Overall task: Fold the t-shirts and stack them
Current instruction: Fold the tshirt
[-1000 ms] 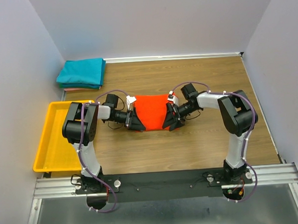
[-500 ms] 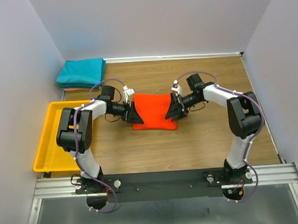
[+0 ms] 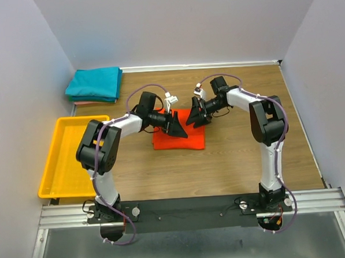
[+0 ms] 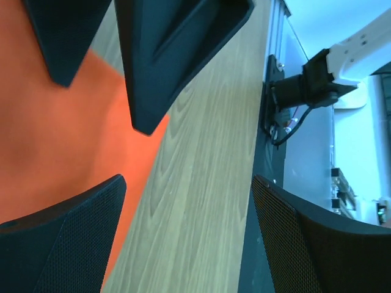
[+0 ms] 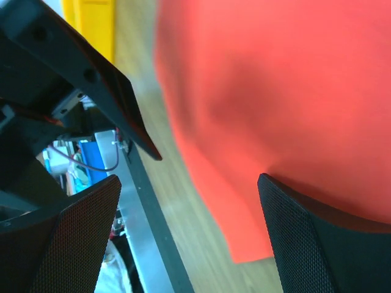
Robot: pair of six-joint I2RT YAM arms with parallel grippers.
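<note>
The left gripper point(image 3: 178, 128) and right gripper point(image 3: 190, 120) are hanging open and empty; the red shirt point(image 3: 185, 143) is lying under them.

The table point(image 3: 232, 160) holds an orange-red t-shirt point(image 3: 185, 141), a teal-topped shirt stack point(image 3: 95, 84) and a yellow tray point(image 3: 70, 163).

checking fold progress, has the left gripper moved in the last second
Yes. The left gripper has swung right, away from the yellow tray, from the left edge of the orange shirt to over its middle.
</note>
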